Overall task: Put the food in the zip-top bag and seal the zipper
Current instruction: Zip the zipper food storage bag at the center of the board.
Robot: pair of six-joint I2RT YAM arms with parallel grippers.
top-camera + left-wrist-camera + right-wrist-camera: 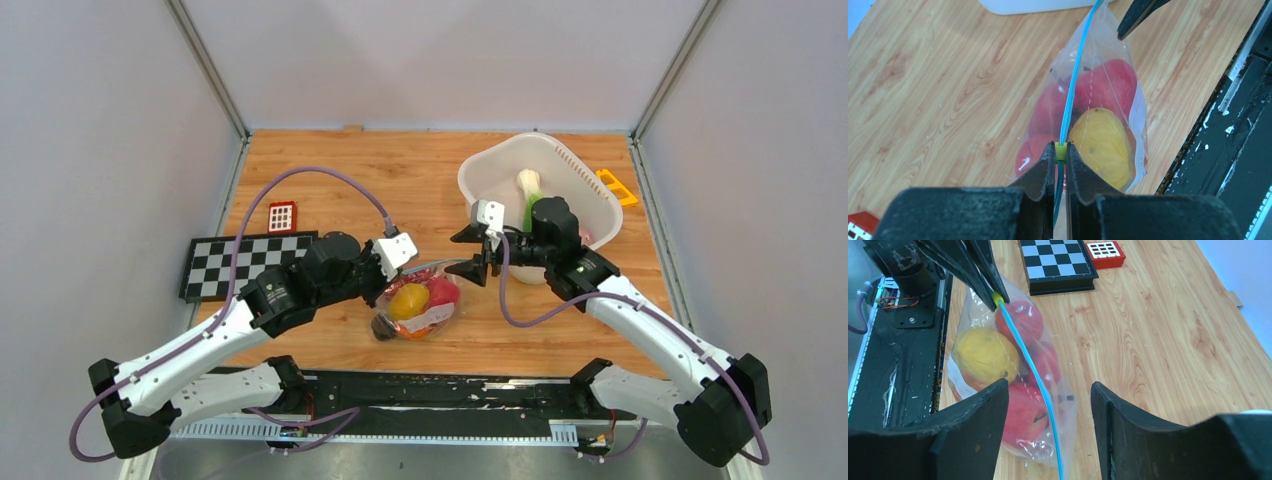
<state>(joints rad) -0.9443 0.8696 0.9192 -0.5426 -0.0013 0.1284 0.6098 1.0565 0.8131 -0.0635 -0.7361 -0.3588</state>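
The clear zip-top bag [415,312] hangs above the wooden table from my left gripper, holding a yellow lemon [1103,145], a red apple [1113,85] and other red pieces [1020,412]. Its teal zipper [1075,75] runs along the top edge. My left gripper [1061,150] is shut on the yellow-green slider at the near end of the zipper. It shows in the top view [380,290] at the bag's left side. My right gripper [1049,385] is open, its jaws straddling the zipper's other end without touching it, and it also shows in the top view [467,252].
A white plastic basket [590,215] with a white-green vegetable [528,190] stands behind the right arm. A checkerboard [240,262] and a red block [282,216] lie at the left. A yellow piece [617,186] lies beside the basket. The black base rail [440,392] runs along the near edge.
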